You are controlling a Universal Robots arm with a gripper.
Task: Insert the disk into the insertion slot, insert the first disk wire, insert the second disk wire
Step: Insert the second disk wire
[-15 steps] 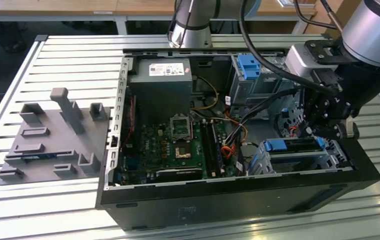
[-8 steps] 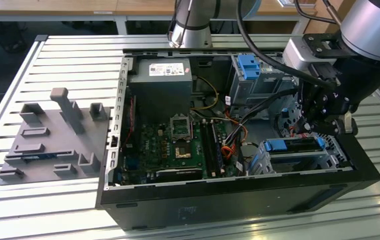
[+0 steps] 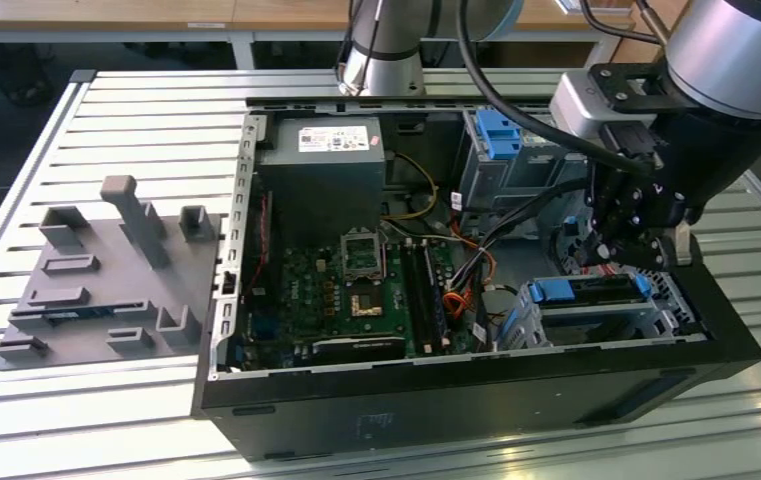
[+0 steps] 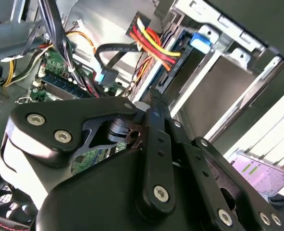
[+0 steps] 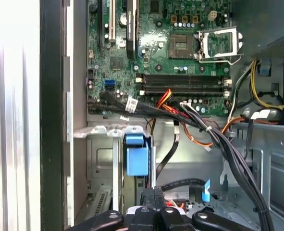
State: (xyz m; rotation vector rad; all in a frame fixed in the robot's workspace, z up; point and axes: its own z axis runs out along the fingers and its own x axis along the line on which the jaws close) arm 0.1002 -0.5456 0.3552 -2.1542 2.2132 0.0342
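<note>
The disk [image 3: 591,292], framed by its blue carrier, lies inside the insertion slot [image 3: 614,322], a metal cage in the open computer case's corner at the exterior view's right. The carrier's blue tab shows in both wrist views [image 5: 137,155] [image 4: 201,40]. My gripper [image 3: 647,255] hangs just above the cage with its fingers [image 5: 146,204] pressed together. Its tip [image 4: 154,96] sits by the disk's edge, where a red, yellow and black wire bundle [image 4: 154,42] ends. I cannot tell whether the tip touches that plug. A black wire with a blue plug [image 4: 102,76] hangs loose nearby.
The motherboard [image 3: 353,290] and the power supply [image 3: 320,170] fill the case's left part. A taller grey bay with a blue latch [image 3: 494,135] stands behind the cage. Black cable bundles [image 5: 218,139] cross beside the gripper. A grey fixture plate with pegs [image 3: 100,280] lies on the slatted table.
</note>
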